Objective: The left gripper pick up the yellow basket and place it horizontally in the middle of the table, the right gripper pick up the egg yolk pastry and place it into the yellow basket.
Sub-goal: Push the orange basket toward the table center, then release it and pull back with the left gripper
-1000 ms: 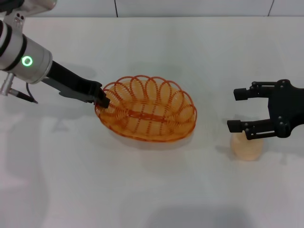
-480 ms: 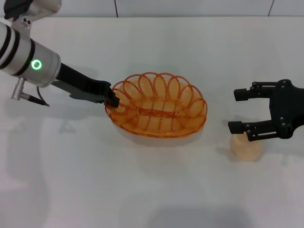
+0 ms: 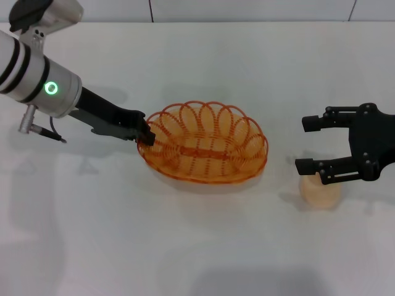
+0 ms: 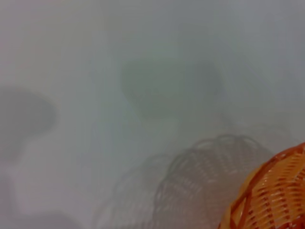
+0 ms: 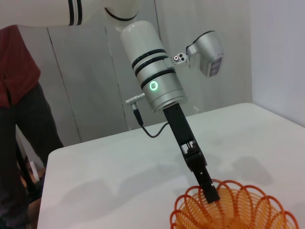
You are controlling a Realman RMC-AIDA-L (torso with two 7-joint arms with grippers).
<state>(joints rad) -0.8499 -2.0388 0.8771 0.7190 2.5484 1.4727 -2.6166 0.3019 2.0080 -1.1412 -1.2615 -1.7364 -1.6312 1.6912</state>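
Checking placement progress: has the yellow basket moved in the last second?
Yes. The yellow basket, held by the left gripper, shifted toward the pastry, which stayed put.

Our left gripper (image 3: 145, 132) reaches toward the worktop's middle, clamped shut; our right gripper (image 3: 307, 143) hovers open near the right edge.

Hidden and cut-off items for your check:

- Egg yolk pastry (image 3: 320, 191), near the bench's right edge: its upper part sits behind the right gripper (image 3: 307, 143); you see only the lower body.
- Yellow basket (image 3: 203, 150): the rim at its left end is covered by the left gripper (image 3: 145, 131). The left wrist view shows you only a blurred corner of weave (image 4: 271, 195); the right wrist view cuts off all but the top loops (image 5: 228, 207).
- Right arm: runs off the head view's right edge.
- Person (image 5: 19, 124) behind the bench: head cut off.
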